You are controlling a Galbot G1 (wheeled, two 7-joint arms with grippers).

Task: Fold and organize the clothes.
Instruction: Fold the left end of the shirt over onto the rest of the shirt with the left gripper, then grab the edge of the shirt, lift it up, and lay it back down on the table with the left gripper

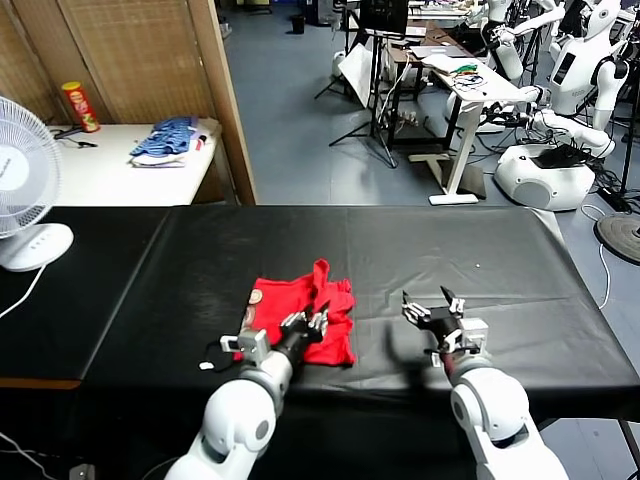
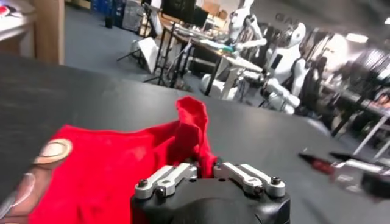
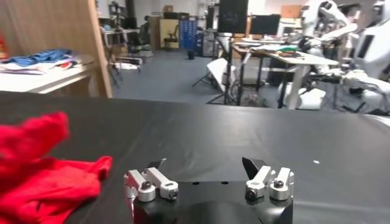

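Black cloth covers the long worktop in front of us, in a busy workshop with a blue-grey floor.

Our left claw sits low over the near edge of the red T-shirt. Its fingers are close together over the cloth; we cannot tell whether they pinch any fabric or have let go. From the left wrist view, red cloth rises just past the fingertips into a small upright peak.

Our right claw hovers above bare black cloth, well apart from the shirt and to its right. Its two dark fingertips stand wide, with nothing between them.

Moving outward, the T-shirt lies crumpled near the middle of the worktop, towards the near edge. One flap stands up at its far side. A brown-and-white print shows at the shirt's left edge.

Further out, a white desk fan stands at the far left of the worktop. Behind it, a white side table carries a blue striped heap of garments and a red-and-yellow snack can. A wooden screen rises behind that table. Across the floor to the right stand desks, tripods and several white robots.
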